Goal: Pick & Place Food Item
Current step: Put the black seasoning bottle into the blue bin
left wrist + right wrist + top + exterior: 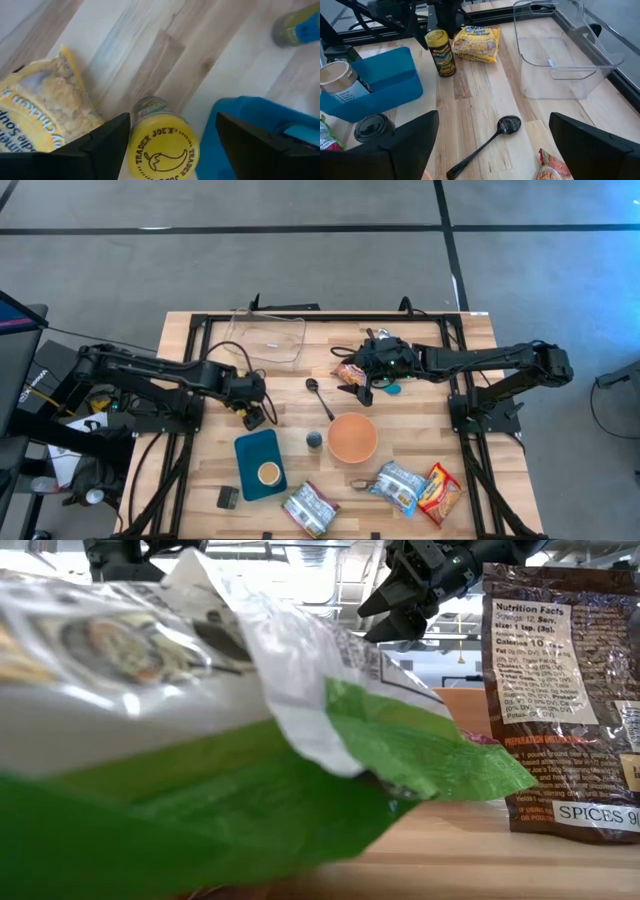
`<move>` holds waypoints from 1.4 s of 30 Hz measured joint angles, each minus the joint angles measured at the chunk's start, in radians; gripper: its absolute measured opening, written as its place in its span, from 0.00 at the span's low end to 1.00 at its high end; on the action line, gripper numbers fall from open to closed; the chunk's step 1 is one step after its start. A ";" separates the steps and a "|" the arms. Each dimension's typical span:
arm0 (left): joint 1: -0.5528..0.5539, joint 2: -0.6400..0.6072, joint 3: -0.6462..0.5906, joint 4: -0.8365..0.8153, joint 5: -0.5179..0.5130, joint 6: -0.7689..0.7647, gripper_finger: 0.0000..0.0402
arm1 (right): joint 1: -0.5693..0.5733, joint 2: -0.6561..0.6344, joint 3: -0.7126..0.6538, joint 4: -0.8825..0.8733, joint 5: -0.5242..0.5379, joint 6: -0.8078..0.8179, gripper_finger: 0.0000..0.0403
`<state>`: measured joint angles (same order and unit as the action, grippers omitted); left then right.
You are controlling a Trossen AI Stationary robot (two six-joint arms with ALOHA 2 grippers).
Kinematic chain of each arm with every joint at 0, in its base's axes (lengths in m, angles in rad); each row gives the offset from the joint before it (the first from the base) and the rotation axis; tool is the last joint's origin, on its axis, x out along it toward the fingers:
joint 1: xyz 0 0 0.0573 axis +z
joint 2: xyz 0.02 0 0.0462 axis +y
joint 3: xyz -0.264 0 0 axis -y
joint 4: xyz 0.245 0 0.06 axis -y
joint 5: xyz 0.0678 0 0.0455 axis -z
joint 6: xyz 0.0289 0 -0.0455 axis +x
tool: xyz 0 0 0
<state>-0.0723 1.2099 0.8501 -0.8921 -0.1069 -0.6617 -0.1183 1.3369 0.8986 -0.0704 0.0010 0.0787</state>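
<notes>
High view gives the full layout: left gripper (256, 404) sits over the table's left-centre just beside the blue tray (250, 452), right gripper (372, 375) sits mid-table near a red snack packet (349, 372), with a clear plastic bin (268, 338), black spoon (319, 395), orange bowl (352, 437) and a small dark jar (314, 440) spread between them. Left wrist view shows what the overhead hides: left fingers (102, 145) spread wide on either side of an upright yellow-lidded spice jar (162, 148), not squeezing it, ramen packet (42, 112) just beside the jar, blue tray on its other side. Right wrist view confirms from across the table: spice jar (440, 52) standing upright between tray (390, 85) and ramen packet (476, 44), left arm right above it; right fingers (407, 145) spread wide, holding nothing, spoon (487, 137) lying ahead of them. Cup (339, 80) stands in the tray in this view. Low view is mostly blocked by a green-and-white bag (230, 740) up close and a brown spice pouch (565, 690); parts of both grippers show above, one with jaws apart.
</notes>
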 joint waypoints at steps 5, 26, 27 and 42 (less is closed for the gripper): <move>-0.001 0.001 -0.002 -0.009 0.002 0.002 0.72 | 0.000 0.000 0.000 -0.002 0.000 0.000 0.92; -0.018 0.001 -0.144 0.107 0.035 -0.001 0.72 | 0.000 0.000 0.000 -0.003 0.000 0.000 0.92; -0.021 0.001 -0.152 0.116 0.035 -0.001 0.72 | 0.000 0.000 0.000 -0.003 0.000 0.000 0.92; -0.028 0.001 -0.166 0.134 -0.026 -0.001 0.72 | 0.000 0.000 0.000 -0.003 0.000 0.000 0.92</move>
<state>-0.1005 1.2114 0.6842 -0.7577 -0.1325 -0.6629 -0.1184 1.3369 0.8986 -0.0734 0.0010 0.0788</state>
